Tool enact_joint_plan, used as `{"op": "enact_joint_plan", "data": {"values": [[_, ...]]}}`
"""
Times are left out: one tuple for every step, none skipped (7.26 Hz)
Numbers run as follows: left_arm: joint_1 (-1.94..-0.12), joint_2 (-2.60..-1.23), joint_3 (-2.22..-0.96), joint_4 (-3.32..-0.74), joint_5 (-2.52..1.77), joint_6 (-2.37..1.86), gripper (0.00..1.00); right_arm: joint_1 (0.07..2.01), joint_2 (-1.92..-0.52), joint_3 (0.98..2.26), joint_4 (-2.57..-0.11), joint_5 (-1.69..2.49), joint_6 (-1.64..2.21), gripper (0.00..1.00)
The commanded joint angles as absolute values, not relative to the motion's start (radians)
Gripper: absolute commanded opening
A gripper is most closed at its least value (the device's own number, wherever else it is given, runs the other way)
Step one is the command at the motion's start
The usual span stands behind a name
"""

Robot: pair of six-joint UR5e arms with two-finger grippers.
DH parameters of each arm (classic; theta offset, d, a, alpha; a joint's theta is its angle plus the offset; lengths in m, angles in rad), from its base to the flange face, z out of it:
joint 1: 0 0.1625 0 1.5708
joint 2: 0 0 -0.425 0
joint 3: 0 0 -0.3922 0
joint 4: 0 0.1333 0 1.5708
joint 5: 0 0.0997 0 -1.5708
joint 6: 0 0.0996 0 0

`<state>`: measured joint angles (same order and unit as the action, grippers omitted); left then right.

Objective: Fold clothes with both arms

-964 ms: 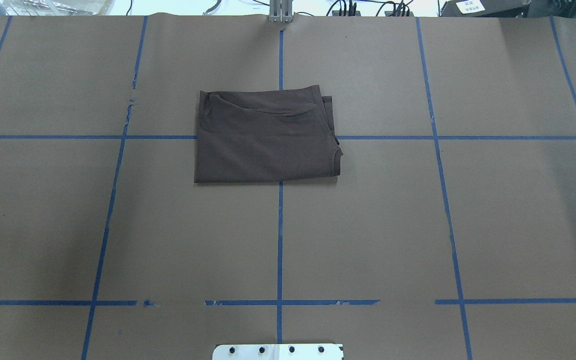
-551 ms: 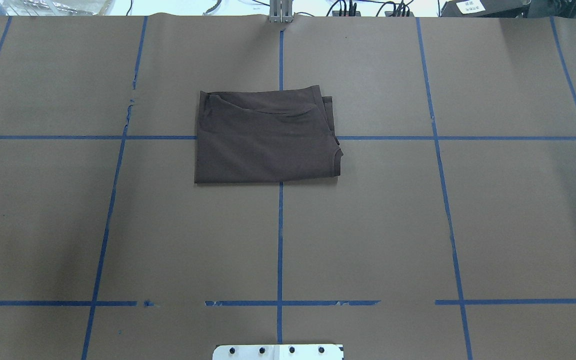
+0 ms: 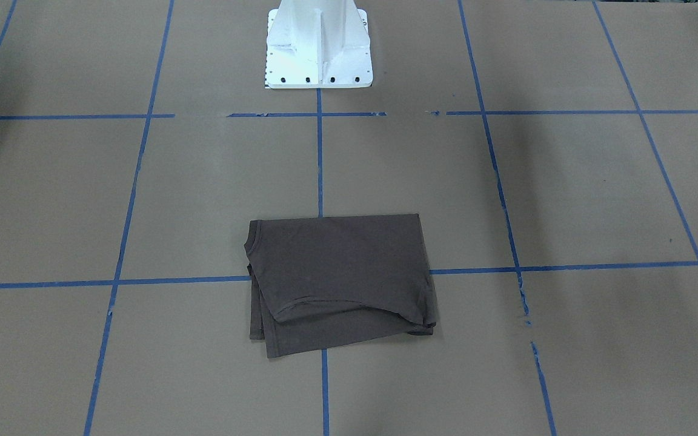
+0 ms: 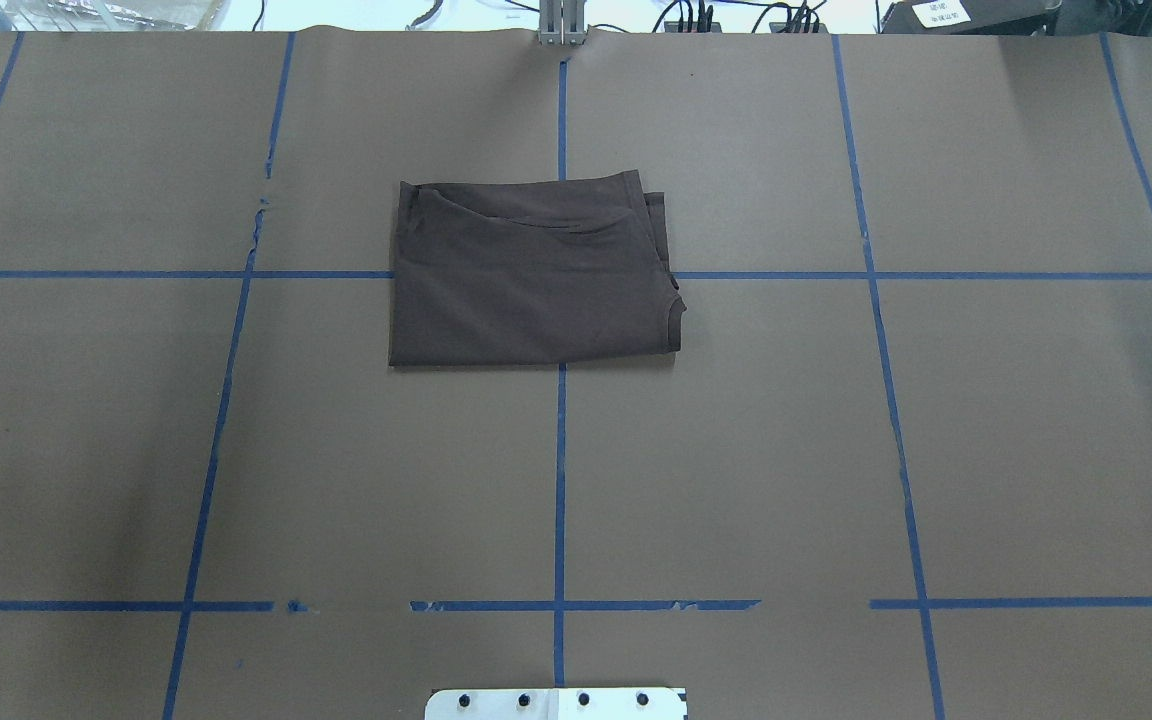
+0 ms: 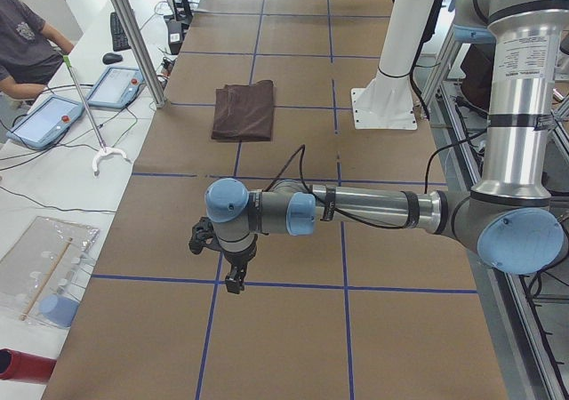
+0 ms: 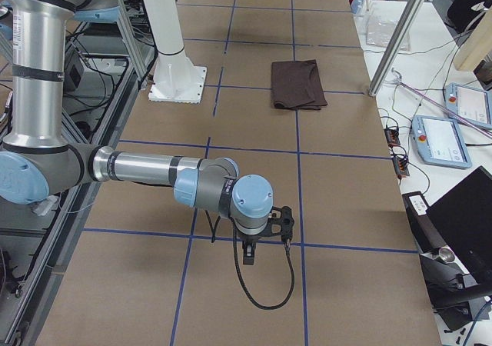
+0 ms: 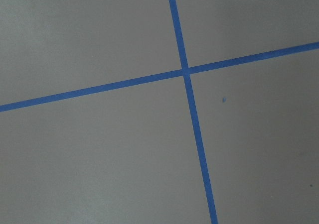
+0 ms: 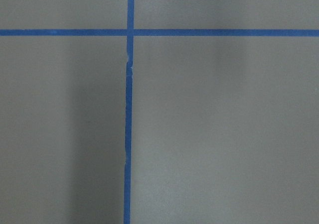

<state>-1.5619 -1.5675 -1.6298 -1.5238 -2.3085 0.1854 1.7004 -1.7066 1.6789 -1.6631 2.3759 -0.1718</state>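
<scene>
The dark brown-grey T-shirt [image 4: 531,272] lies folded into a flat rectangle on the brown paper, on the table's centre line toward the far side. It also shows in the front view [image 3: 340,281], the left view [image 5: 244,109] and the right view [image 6: 298,84]. My left gripper [image 5: 233,280] hangs over bare paper at the table's left end, far from the shirt. My right gripper [image 6: 247,255] hangs over bare paper at the right end. I cannot tell whether either is open or shut. Both wrist views show only paper and blue tape.
Blue tape lines [image 4: 560,480] grid the table. The white pedestal base [image 3: 319,45] stands at the robot's edge. Operator pendants [image 5: 53,120] and cables lie beyond the far edge, where a person [image 5: 22,49] sits. A metal post [image 5: 133,40] stands near the shirt.
</scene>
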Motion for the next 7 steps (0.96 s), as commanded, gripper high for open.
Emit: {"op": "enact_joint_plan", "data": {"values": [[-1.562,-1.568,-1.631,-1.537,-2.307,0.186,1.0,1.648,-1.704,1.667,-1.533,2.375,-0.005,1.0],[-1.562,-1.568,-1.629,-1.537,-2.306,0.186,1.0,1.617,-1.703,1.667,-1.517,2.376,0.033,1.0],[-1.562,-1.568,-1.629,-1.537,-2.306,0.186,1.0,1.615,-1.701,1.674,-1.513,2.376,0.032,1.0],[-1.562,-1.568,-1.629,-1.537,-2.306,0.186,1.0,1.615,-1.7,1.681,-1.513,2.379,0.032,1.0],[-1.562,-1.568,-1.629,-1.537,-2.306,0.186,1.0,1.615,-1.698,1.681,-1.513,2.379,0.032,1.0],[-1.562,-1.566,-1.629,-1.537,-2.306,0.184,1.0,1.615,-1.698,1.681,-1.513,2.379,0.031,1.0],[-1.562,-1.566,-1.629,-1.536,-2.306,0.176,1.0,1.615,-1.698,1.681,-1.513,2.379,0.028,1.0]]}}
